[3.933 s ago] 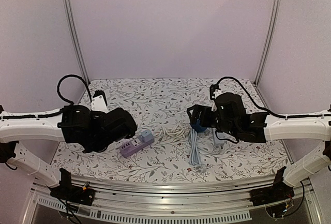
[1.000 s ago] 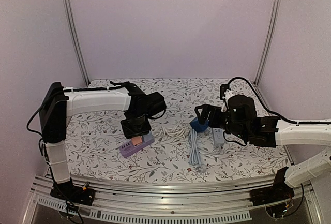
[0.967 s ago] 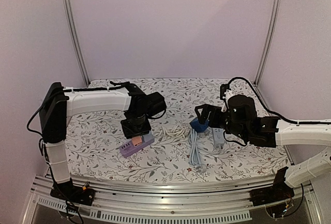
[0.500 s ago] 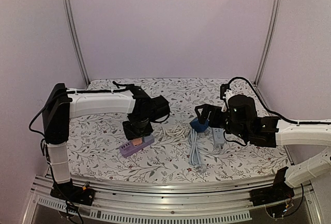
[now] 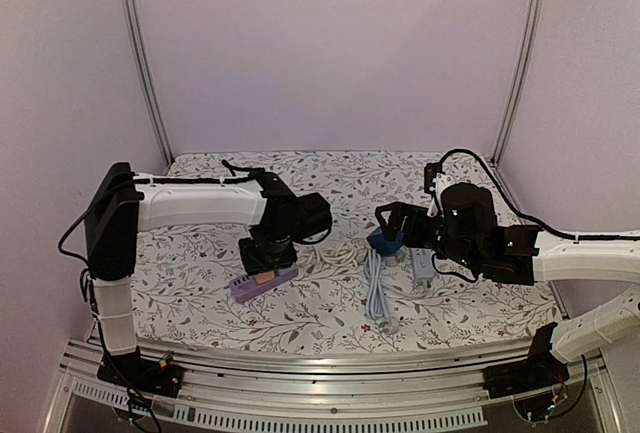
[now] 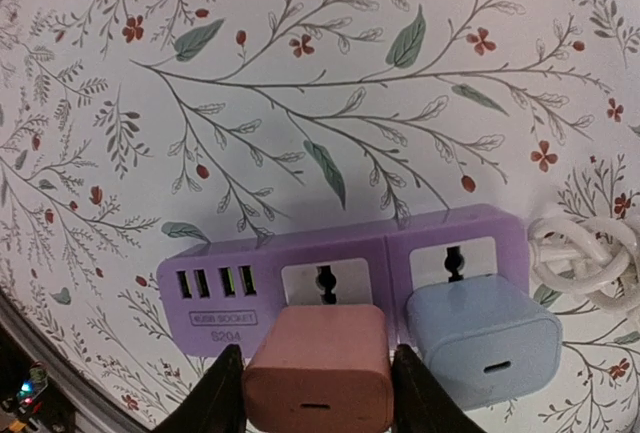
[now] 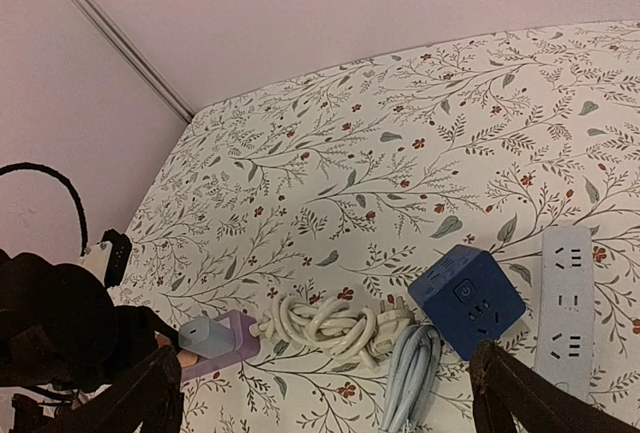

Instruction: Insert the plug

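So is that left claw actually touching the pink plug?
Touching. The left wrist view shows the left gripper with its two fingers pressed flat against opposite sides of the pink plug, with no gap on either side.

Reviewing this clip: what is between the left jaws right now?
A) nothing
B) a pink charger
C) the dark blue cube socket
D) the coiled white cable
B: in the left wrist view the left jaws close on both sides of the pink charger, at the purple strip beside a blue charger.
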Robot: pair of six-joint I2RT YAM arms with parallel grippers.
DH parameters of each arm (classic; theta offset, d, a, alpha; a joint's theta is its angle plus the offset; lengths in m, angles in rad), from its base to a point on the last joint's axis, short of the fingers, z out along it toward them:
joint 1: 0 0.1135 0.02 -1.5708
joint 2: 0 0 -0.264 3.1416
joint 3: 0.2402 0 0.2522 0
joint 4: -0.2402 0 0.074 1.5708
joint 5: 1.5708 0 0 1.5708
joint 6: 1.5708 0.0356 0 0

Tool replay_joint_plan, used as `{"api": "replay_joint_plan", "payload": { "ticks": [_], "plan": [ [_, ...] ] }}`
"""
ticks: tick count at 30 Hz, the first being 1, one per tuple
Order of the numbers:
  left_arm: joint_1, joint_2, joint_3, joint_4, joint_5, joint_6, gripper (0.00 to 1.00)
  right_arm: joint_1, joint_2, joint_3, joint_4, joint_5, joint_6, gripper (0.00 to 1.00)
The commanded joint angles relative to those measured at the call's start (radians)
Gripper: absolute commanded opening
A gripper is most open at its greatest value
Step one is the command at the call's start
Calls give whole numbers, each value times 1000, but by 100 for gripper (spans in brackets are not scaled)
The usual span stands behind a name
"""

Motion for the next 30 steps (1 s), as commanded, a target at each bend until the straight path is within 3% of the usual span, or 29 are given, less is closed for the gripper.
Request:
{"api": "replay_joint_plan", "payload": {
  "ticks": [1, 21, 30],
  "plan": [
    [-28, 41, -73, 3, 79, 24, 0, -5, -10, -14, 0, -9, -11, 99],
    [-35, 25, -235, 159, 98, 33, 0, -6, -5, -12, 2, -19, -11, 99],
    [-35, -78, -264, 227, -10, 81, 2, -5, -21, -21, -1, -4, -23, 99]
  ]
}}
